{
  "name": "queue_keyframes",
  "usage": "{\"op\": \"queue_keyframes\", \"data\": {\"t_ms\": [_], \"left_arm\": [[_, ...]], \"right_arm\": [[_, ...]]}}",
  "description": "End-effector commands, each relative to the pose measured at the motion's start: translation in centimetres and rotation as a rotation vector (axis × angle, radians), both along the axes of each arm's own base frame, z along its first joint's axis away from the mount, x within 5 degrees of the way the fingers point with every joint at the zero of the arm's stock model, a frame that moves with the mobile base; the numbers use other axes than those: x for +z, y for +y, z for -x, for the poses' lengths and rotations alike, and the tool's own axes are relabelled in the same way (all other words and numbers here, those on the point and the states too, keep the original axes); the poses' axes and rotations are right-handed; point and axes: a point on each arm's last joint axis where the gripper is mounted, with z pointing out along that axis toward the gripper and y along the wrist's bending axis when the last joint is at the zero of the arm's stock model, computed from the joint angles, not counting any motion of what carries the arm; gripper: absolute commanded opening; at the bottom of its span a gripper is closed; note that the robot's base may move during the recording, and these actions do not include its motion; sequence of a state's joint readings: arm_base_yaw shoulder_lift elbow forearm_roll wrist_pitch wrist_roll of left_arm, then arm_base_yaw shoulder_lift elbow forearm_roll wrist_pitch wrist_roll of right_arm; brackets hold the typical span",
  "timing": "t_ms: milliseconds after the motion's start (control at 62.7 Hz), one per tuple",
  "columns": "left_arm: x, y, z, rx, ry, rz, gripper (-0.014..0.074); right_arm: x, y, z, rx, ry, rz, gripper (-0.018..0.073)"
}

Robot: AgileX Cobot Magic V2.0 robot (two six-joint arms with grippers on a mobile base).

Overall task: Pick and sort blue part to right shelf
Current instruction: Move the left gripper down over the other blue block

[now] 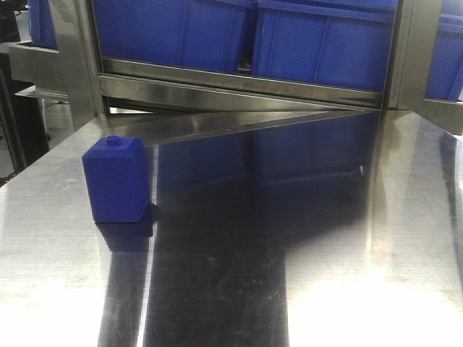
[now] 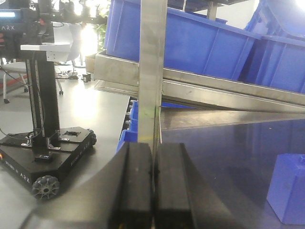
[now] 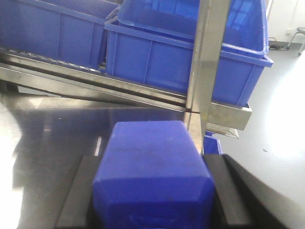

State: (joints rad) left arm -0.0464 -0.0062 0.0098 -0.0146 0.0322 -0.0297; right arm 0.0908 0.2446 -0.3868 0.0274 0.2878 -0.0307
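The blue part [image 3: 151, 167] is a deep-blue block with sloped shoulders. It sits clamped between the black fingers [image 3: 82, 191] of my right gripper [image 3: 153, 162], held above the steel table [image 3: 52, 129] near a shelf upright [image 3: 202, 71]. My left gripper [image 2: 153, 153] is shut on nothing, its pads pressed together, close to the table's left edge. A squatter blue block with a tiny round stud [image 1: 117, 181] stands on the table at the left. It also shows in the left wrist view [image 2: 288, 188]. Neither gripper shows in the front view.
Blue bins [image 1: 318, 40] sit on a sloped steel shelf [image 1: 239, 83] behind the table. Steel uprights [image 2: 151, 67] frame the shelf. A black wheeled base with a mast [image 2: 45, 152] stands on the floor to the left. More blue bins [image 3: 157, 57] fill the right side.
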Motion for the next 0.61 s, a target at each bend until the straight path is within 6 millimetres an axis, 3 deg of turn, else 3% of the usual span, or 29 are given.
{"op": "queue_keyframes", "data": {"t_ms": [0, 255, 415, 590], "left_arm": [[0.2, 0.0, 0.1, -0.007, -0.082, 0.019, 0.0123], [1.3, -0.1, -0.5, -0.022, -0.041, 0.017, 0.0123], [3.1, -0.7, -2.3, -0.076, 0.036, 0.011, 0.0123], [5.5, -1.9, -4.6, -0.158, -0.013, -0.006, 0.0123]], "right_arm": [[1.8, -0.1, 0.1, -0.01, -0.117, -0.002, 0.0372], [1.8, -0.1, 0.1, -0.01, -0.117, -0.002, 0.0372], [1.8, -0.1, 0.1, -0.01, -0.117, -0.002, 0.0372], [1.8, -0.1, 0.1, -0.01, -0.117, -0.002, 0.0372]]}}
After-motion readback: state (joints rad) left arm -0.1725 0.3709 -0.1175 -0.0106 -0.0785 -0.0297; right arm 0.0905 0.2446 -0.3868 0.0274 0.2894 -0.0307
